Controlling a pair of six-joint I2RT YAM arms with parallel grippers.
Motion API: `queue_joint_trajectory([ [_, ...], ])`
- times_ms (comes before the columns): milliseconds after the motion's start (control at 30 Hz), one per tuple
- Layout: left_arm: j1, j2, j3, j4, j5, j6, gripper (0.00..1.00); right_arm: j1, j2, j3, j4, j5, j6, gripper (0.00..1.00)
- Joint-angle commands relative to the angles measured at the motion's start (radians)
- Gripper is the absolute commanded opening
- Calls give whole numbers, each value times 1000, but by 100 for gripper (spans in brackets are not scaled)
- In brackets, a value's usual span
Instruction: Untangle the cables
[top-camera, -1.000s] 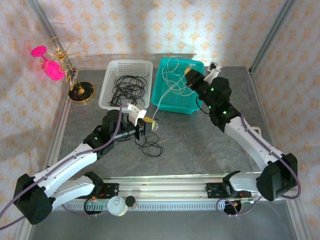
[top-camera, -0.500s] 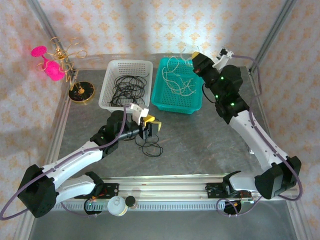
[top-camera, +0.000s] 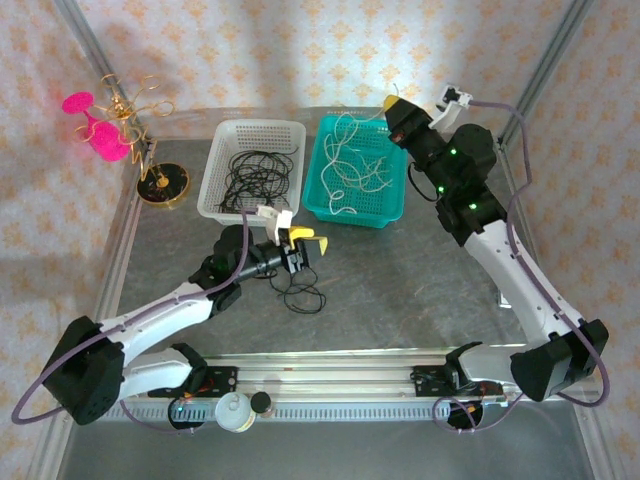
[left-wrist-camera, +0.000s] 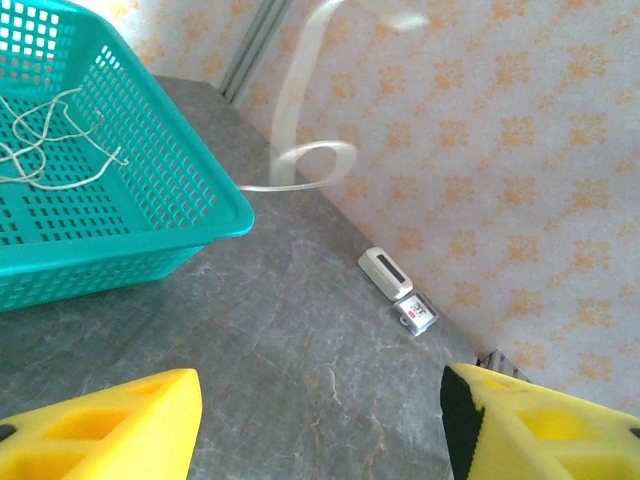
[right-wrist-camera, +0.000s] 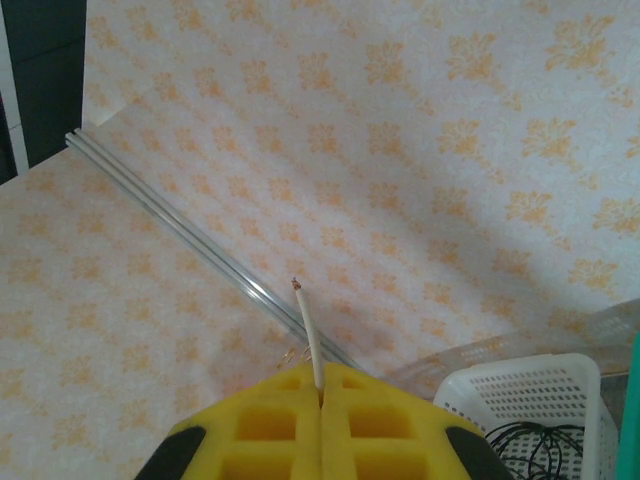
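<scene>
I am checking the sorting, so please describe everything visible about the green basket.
The green basket looks like teal plastic, rectangular, with a perforated floor and walls and a flared solid rim. It stands upright on the grey table, close to the right of the white basket. Loose whitish cords lie tangled inside it.

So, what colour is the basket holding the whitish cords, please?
Teal basket, best in the top view.

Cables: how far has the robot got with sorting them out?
Done: black cables lie in the white basket, whitish cables in the teal basket. In hand: the right gripper pinches one whitish strand. Left: a loose black cable on the table by the open left gripper.
</scene>
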Motion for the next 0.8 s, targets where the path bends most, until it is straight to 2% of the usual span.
queue_joint_trajectory([
  [0,9,29,40,103,37,8,65,2,-16,8,29,-54,18,0],
  [200,21,98,64,178,43,-24,63,3,-32,10,24,-51,17,0],
  [333,42,131,70,207,73,10,62,3,-38,28,15,-49,20,0],
  [500,82,181,75,281,145,58,62,3,-39,57,8,-60,38,0],
  [633,101,215,64,348,160,94,62,3,-39,66,16,-83,62,0],
  [767,111,260,65,435,251,105,62,4,-40,75,22,-108,82,0],
])
